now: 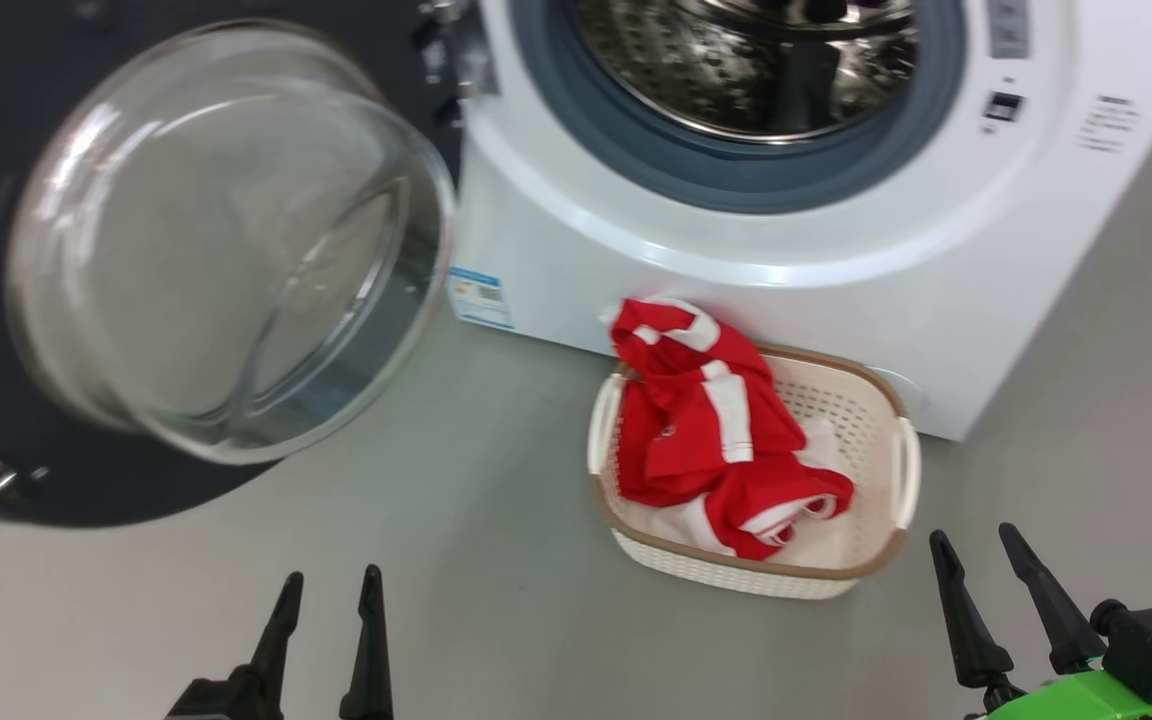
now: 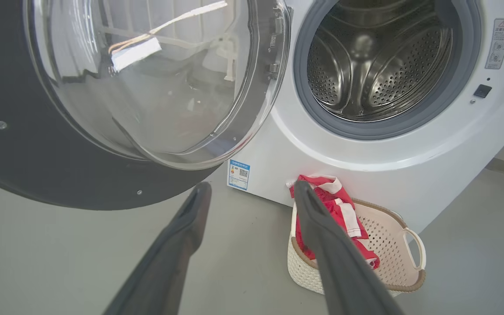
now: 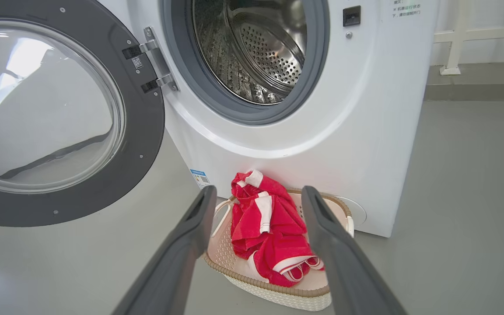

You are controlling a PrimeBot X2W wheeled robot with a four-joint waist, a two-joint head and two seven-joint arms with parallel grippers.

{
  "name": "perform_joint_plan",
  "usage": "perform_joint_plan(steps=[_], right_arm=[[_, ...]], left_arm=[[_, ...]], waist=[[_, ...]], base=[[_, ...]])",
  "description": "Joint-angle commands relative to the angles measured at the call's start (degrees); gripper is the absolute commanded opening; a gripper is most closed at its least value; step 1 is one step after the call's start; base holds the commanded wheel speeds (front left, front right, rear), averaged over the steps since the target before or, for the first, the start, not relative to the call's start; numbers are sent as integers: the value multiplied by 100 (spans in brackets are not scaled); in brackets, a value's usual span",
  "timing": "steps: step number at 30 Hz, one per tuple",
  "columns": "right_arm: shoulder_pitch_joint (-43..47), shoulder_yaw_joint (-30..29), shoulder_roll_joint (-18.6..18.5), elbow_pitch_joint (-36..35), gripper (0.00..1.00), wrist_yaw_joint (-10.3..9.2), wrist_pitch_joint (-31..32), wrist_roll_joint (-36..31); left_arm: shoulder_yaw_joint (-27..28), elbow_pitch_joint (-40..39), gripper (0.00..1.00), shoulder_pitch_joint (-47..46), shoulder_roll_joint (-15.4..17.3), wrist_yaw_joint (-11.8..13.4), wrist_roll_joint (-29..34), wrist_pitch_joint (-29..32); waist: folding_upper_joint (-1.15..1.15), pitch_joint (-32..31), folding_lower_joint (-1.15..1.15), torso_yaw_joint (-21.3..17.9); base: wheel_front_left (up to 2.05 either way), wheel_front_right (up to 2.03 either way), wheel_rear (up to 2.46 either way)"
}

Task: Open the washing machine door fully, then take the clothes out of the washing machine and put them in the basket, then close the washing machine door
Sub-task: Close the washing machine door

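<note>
I see the clothes (image 1: 716, 420), bright red with white stripes, heaped along the left rim of the basket (image 1: 736, 575); the washing machine door (image 1: 226, 250) hangs wide. Left gripper (image 1: 331, 578) and right gripper (image 1: 971, 535) gape, empty.

Smooth grey floor (image 3: 475, 197) meets a white railing (image 3: 455, 43).

The washing machine door (image 1: 66, 480), upper left of the frame, is dark plastic with a slight sheen, and the glass bowl (image 1: 226, 250) in it is clear, smooth and super reflective. The washing machine (image 1: 816, 320) is glossy white. Its drum (image 1: 726, 80) is shiny perforated steel, and the ring (image 1: 726, 185) is matt grey rubber. The clothes (image 1: 706, 420) are soft red cloth. The basket (image 1: 736, 575) is cream perforated plastic with a woven-look rim. The floor (image 1: 496, 620) is smooth matt grey.
</note>
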Motion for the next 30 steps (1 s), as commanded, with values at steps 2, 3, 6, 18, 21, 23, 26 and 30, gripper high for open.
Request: perform_joint_plan(steps=[2, 3, 6, 18, 21, 23, 26, 30], right_arm=[[7, 149, -106, -128, 100, 1, -36, -63], [17, 154, -108, -126, 100, 1, -36, -65], [39, 175, -113, -124, 100, 1, -36, -67], [-289, 646, -298, 31, 100, 1, -36, -7], [-320, 705, -303, 66, 100, 1, -36, 18], [-322, 733, -299, 75, 100, 1, -36, 32], [-308, 747, -293, 81, 100, 1, -36, 48], [-260, 674, -258, 67, 100, 1, -36, 43]], left_arm=[[153, -153, 100, -25, 59, 33, -46, -29], [146, -156, 100, -13, 59, 41, -64, -29], [116, -167, 100, 21, 59, 68, -105, -29], [188, -487, 100, 236, 59, 321, -280, -29], [179, -529, 100, 279, 59, 361, -295, -29], [177, -549, 100, 303, 59, 373, -297, -29], [165, -558, 100, 315, 59, 371, -290, -29], [189, -631, 42, 256, 59, 283, -396, -29]], waist=[[0, -111, 0, 505], [0, -119, 0, 579], [0, -145, 0, 790], [0, -50, 0, 981], [0, -76, 0, 983], [0, -91, 0, 981], [0, -112, 0, 973], [0, -145, 0, 956]], base=[[0, 0, 0], [0, 0, 0], [0, 0, 0], [0, 0, 0], [0, 0, 0], [0, 0, 0], [0, 0, 0], [0, 0, 0]])
